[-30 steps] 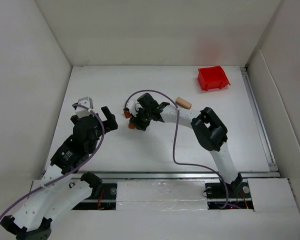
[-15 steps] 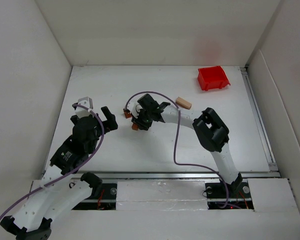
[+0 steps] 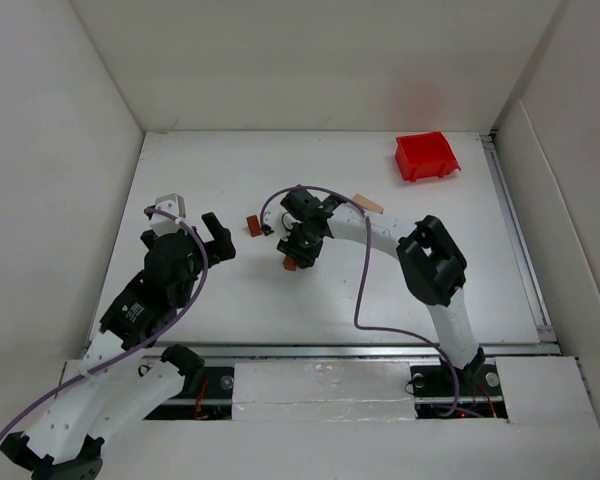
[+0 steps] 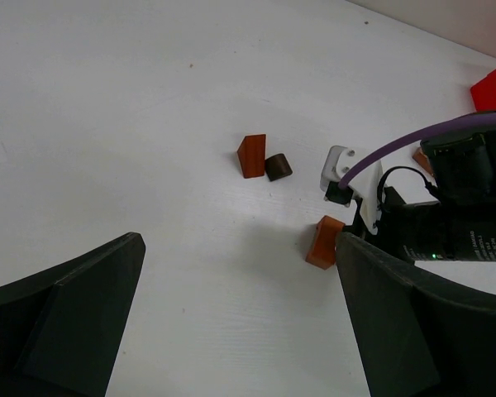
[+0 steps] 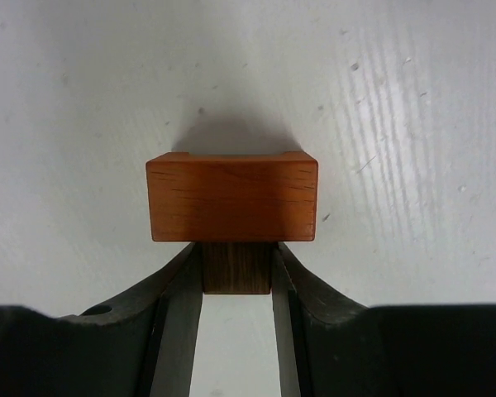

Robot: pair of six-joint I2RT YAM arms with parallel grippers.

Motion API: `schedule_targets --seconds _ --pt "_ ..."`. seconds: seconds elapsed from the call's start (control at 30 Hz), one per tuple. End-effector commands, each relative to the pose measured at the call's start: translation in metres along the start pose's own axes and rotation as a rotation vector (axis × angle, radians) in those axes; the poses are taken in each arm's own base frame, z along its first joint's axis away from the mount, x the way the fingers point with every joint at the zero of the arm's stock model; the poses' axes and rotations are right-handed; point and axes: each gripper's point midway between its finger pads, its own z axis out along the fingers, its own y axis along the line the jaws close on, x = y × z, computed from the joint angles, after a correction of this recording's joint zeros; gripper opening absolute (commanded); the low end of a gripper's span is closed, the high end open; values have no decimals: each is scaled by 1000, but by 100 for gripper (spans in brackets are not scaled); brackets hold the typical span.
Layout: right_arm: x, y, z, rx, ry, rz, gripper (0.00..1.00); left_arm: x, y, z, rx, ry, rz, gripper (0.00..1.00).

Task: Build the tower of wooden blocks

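Note:
A reddish-brown wooden block [image 5: 231, 197] with a darker stem is pinched between the fingers of my right gripper [image 5: 236, 269], which is shut on it. From above, that gripper [image 3: 293, 262] holds the block [image 3: 291, 264] low over mid-table. A red-brown wedge [image 4: 251, 155] and a small dark rounded block [image 4: 278, 167] sit together to its left, apart from it. A tan block [image 3: 368, 204] lies behind the right arm, partly hidden. My left gripper [image 4: 240, 322] is open and holds nothing; it hovers at the left [image 3: 195, 225].
A red plastic bin [image 3: 426, 157] stands at the back right corner. White walls enclose the table on three sides. The right arm's purple cable [image 3: 358, 290] loops over the middle of the table.
My right gripper closed on the reddish-brown block and carried it right and toward the near edge, away from the wedge and dark block. The left arm has not moved.

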Motion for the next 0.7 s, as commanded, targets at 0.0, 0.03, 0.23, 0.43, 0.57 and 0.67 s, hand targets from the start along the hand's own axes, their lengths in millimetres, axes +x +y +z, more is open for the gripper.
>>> schedule_targets --seconds 0.0,0.03,0.23,0.43,0.57,0.67 --pt "-13 16 -34 17 84 -43 25 -8 -5 -1 24 -33 -7 99" --pt "-15 13 -38 27 96 -41 24 -8 -5 -1 22 -33 -7 99" --pt "-26 10 -70 92 177 -38 21 -11 -4 -3 26 -46 -17 99" --pt "-22 7 -60 93 206 -44 27 -11 -5 -4 35 -46 -16 99" --pt "-13 8 -52 73 254 -46 19 -13 -5 -7 39 -53 -20 99" --pt "-22 3 -61 100 171 -56 13 -14 -4 -8 37 -60 -27 99"
